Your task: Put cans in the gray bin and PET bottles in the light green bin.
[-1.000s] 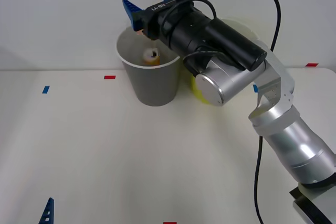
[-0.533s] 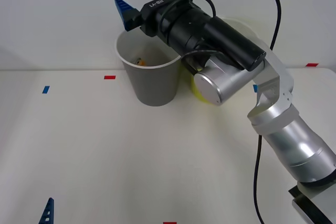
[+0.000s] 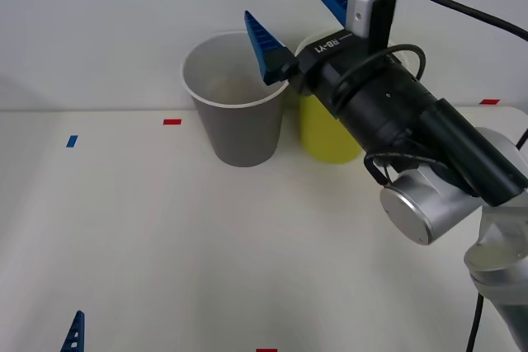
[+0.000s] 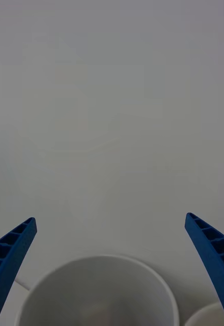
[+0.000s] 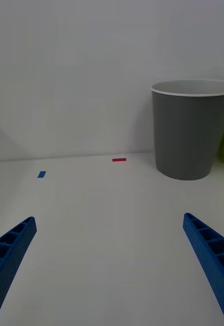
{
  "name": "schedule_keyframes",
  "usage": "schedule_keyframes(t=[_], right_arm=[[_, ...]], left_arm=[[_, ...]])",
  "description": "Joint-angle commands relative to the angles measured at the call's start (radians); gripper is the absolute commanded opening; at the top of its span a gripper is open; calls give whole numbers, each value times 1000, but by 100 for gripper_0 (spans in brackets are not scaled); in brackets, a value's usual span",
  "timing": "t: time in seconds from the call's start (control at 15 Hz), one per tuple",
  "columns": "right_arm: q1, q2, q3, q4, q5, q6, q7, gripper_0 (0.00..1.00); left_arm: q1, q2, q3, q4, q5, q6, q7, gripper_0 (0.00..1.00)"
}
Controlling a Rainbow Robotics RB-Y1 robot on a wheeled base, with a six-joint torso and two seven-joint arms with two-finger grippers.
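The right tool [image 3: 300, 16] (released, empty) should be lifted clear at 12 o'clock above the gray bin [image 3: 239, 125].

Matt gray bin [image 3: 239, 133] (glossy white rim)

The right arm [image 3: 429, 162] is showing a black ribbed cylinder marked "RB-Y1" and silver joints; a black cable is trailing from a white box. The right gripper [image 3: 299, 16] is wearing 2 blue, ribbed, tapering fingers [image 3: 262, 43].
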Motion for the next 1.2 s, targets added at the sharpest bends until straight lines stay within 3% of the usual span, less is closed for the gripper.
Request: schedule_keyframes(t=[0.07, 0.4, 0.8, 1.2], right_arm=[[141, -44, -51, -129, 19, 0, -13, 100], [420, -93, -129, -244, 33, -73, -19, 100], [739, -151, -148, -257, 39, -289, -14, 100], [879, -151, -160, -257, 47, -374, -8, 100]], left_arm=[[0, 0, 0, 0, 0, 0, 0, 100], [0, 0, 0, 0, 0, 0, 0, 100], [0, 0, 0, 0, 0, 0, 0, 100], [0, 0, 0, 0, 0, 0, 0, 100]])
